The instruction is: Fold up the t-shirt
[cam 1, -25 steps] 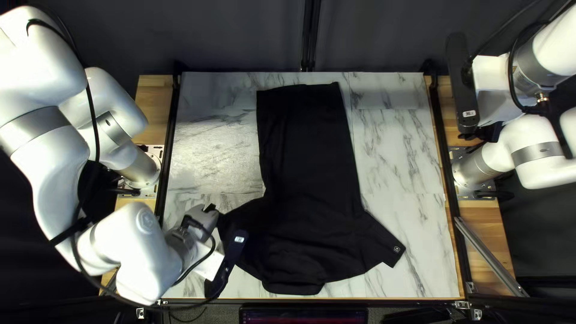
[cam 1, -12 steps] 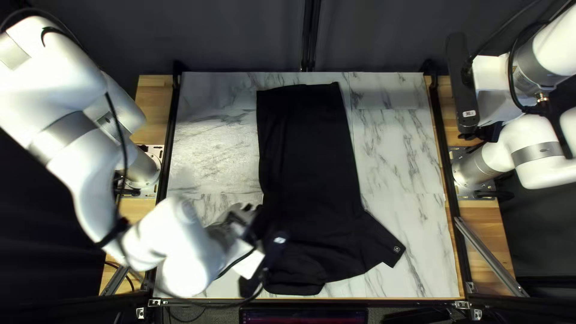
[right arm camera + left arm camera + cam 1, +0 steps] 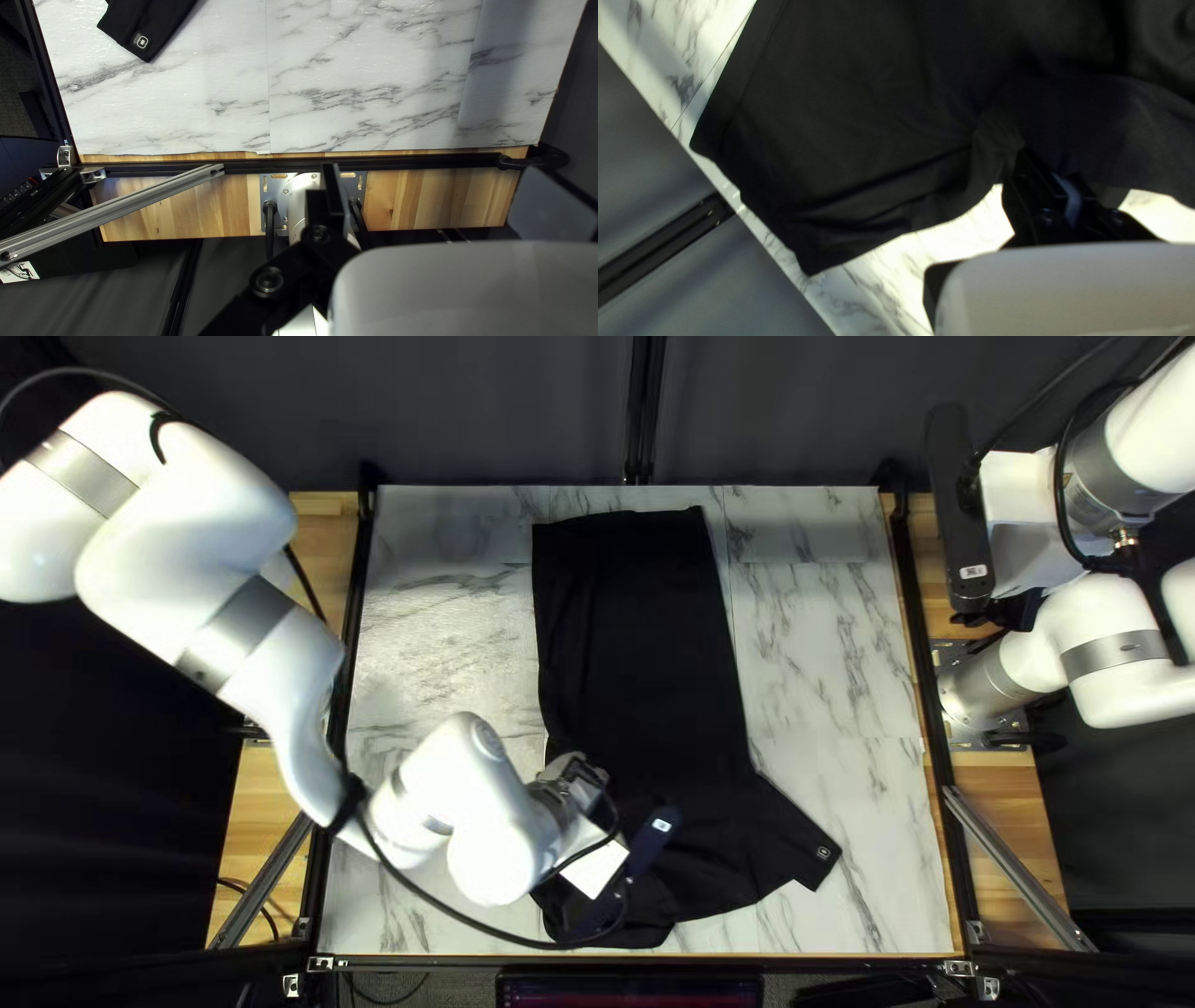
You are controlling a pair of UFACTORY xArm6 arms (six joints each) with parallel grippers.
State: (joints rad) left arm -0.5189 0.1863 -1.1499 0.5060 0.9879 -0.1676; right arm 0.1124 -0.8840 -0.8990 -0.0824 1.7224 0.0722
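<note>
The black t-shirt lies lengthwise on the table, its hem toward the far edge and a sleeve with a small label spread at its right. Over its lower left part is my left gripper, fingertips hidden there. Seen from the left wrist, the left gripper is shut on the t-shirt, with cloth gathered around its tips. At the right of the top left view, my right gripper hangs beyond the table edge. In the right wrist view the right gripper is open, away from the sleeve.
Marble-patterned tabletop shows on both sides of the shirt. Black rails border the table, and a metal strut slants at the near right. A cable loops below the left arm near the front edge.
My left arm has swung right across the near part of the table, bringing the left sleeve in over the shirt; bare marble shows where that sleeve lay. The right arm has stayed still.
</note>
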